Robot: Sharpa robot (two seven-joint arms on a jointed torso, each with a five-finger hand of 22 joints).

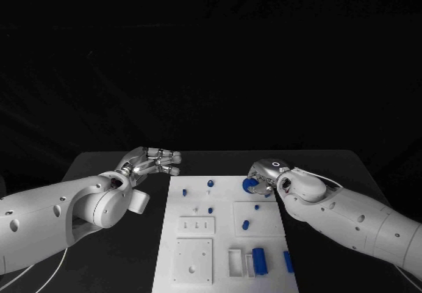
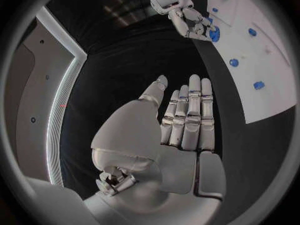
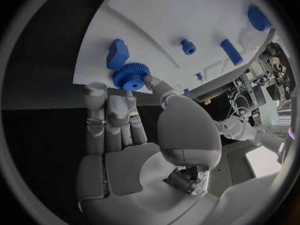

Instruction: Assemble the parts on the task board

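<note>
The white task board (image 1: 224, 196) lies in the middle of the black table. At its far right corner my right hand (image 1: 266, 176) pinches a blue gear (image 1: 250, 182) between thumb and a fingertip. The right wrist view shows the gear (image 3: 131, 76) low over the board (image 3: 175, 15), the thumb (image 3: 152, 82) on its rim, with a blue block (image 3: 116, 53) just beyond it. My left hand (image 1: 155, 161) hovers off the board's far left corner. Its fingers (image 2: 187, 112) are straight and hold nothing. From that wrist I also see the right hand (image 2: 187, 22) with the gear (image 2: 214, 33).
Several small blue parts (image 1: 211, 182) (image 1: 246, 224) stand or lie on the board, and two longer blue pieces (image 1: 260, 259) (image 1: 288, 261) lie at its near right. White fixture blocks (image 1: 195, 226) (image 1: 193, 261) sit on the near left half. Bare black table flanks the board.
</note>
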